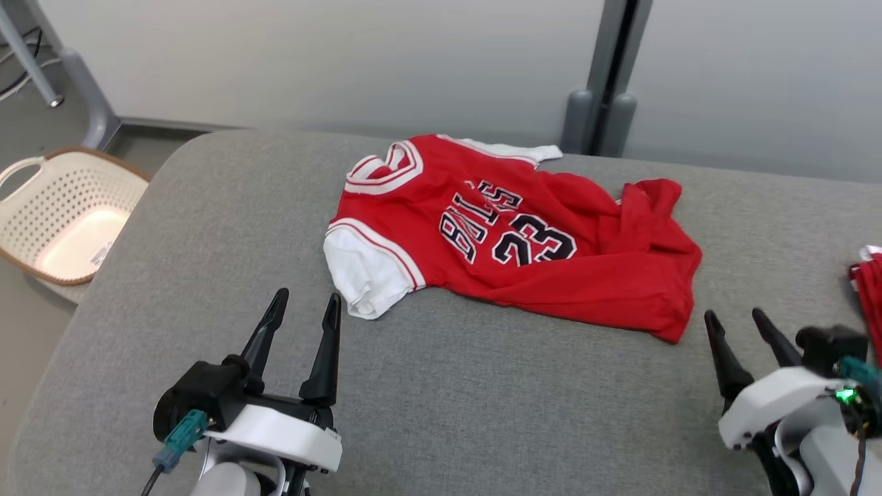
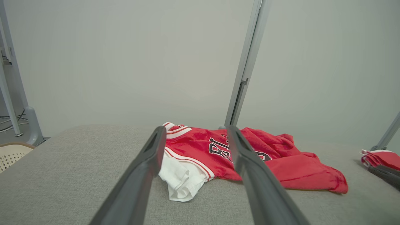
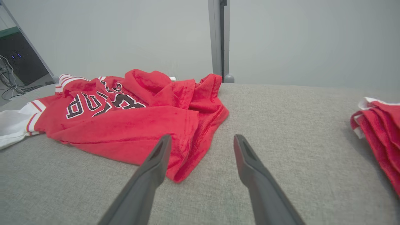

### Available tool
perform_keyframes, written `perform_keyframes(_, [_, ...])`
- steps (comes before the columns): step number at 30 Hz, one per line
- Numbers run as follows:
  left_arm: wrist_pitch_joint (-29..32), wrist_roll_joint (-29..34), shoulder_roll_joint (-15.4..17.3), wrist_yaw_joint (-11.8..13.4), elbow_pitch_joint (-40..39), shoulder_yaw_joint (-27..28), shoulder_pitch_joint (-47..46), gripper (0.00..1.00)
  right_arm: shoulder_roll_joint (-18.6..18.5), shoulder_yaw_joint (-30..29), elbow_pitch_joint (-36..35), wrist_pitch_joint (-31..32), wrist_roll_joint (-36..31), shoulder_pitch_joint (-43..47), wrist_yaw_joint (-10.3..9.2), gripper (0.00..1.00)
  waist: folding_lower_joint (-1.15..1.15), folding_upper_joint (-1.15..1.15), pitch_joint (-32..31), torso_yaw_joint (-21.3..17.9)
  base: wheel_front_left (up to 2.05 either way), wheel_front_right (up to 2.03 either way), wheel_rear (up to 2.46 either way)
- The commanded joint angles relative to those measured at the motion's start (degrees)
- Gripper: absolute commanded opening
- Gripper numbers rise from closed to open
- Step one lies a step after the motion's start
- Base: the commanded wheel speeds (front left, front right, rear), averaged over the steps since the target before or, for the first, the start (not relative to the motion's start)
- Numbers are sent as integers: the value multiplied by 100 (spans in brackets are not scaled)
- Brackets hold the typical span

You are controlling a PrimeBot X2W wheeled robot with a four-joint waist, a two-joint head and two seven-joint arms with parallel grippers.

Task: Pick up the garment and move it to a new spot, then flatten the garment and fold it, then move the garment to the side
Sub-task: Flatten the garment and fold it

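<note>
Head view: we see the jersey (image 1: 510, 241) on the surface (image 1: 482, 386), free room around its edges; our left hand (image 1: 307, 296) and right hand (image 1: 734, 315) stand wide open, both empty.

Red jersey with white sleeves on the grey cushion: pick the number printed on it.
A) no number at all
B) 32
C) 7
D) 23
D: the red jersey with white sleeves bears a dark, white-edged 23 beside its lettering, plain in the head view.
</note>
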Motion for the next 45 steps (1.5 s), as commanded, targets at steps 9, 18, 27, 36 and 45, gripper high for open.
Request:
perform_keyframes(9, [3,77,22,-50,-20,55,214,100,405,-591,-1037,-41,-354,1034,-4,100,0,0,-185,-235,0,0,0])
perform_keyframes(18, [3,49,21,-96,-30,-57,112,100,418,-527,-1139,254,44,801,-4,100,0,0,-41,-106,0,0,0])
perform_keyframes(27, [3,-64,20,-67,-20,-210,-169,100,88,-460,-815,866,565,146,-3,100,0,0,409,243,0,0,0])
perform_keyframes(36, [3,-93,20,-38,-1,-296,-281,100,-62,-352,-542,989,866,-155,-3,100,0,0,621,461,0,0,0])
perform_keyframes(45, [3,-122,21,-1,22,-322,-365,100,-156,-102,-451,1020,1168,-284,-3,0,0,0,664,499,0,0,0])
